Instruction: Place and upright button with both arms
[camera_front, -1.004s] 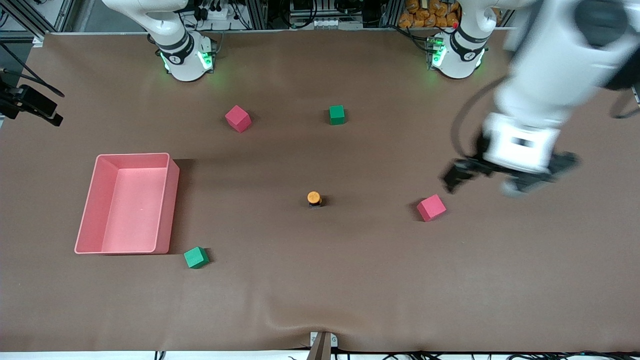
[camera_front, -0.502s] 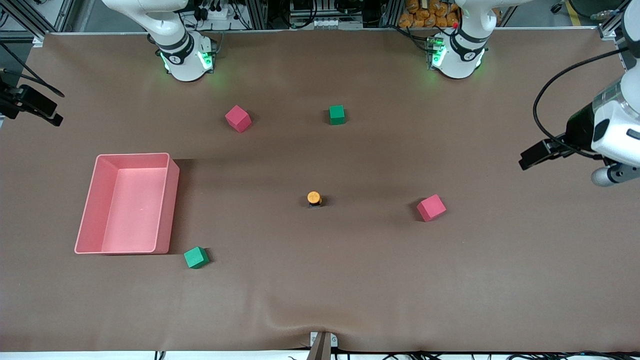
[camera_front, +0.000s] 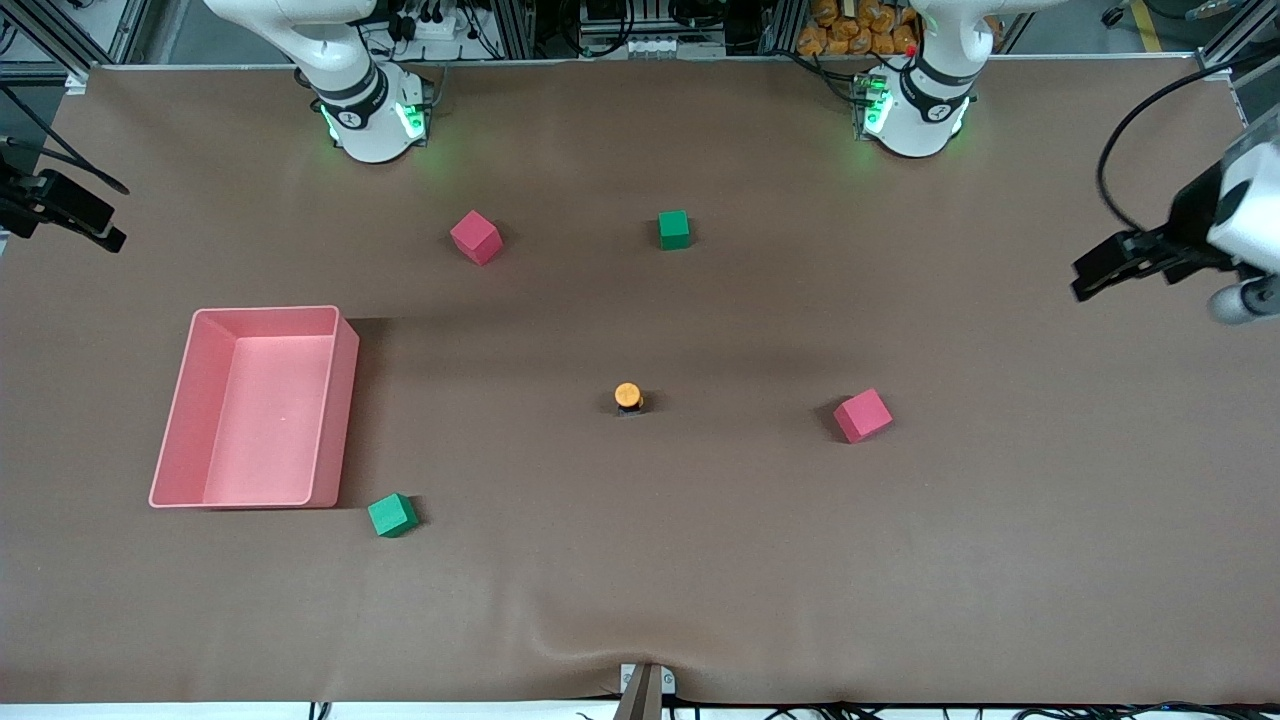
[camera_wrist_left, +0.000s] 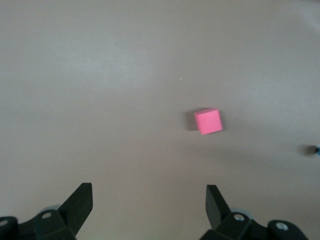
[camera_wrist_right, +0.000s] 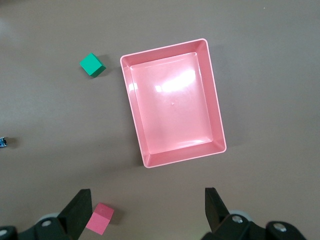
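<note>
Your left gripper (camera_wrist_left: 148, 202) hung empty with its fingers spread wide, up over the left arm's end of the brown table (camera_front: 700, 560); within the last second it had swung away from above the pink foam cube (camera_front: 862, 415) and out to the table's edge. Your right gripper (camera_wrist_right: 147, 207) was likewise spread and empty, waiting high over the shallow pink plastic tray (camera_wrist_right: 216, 120). The tiny push-button with the round orange cap (camera_front: 628, 397) stood upright, cap up, mid-table, between tray and pink cube and well apart from both. With both arms drawn clear and the button standing, you had probably finished the task.
</note>
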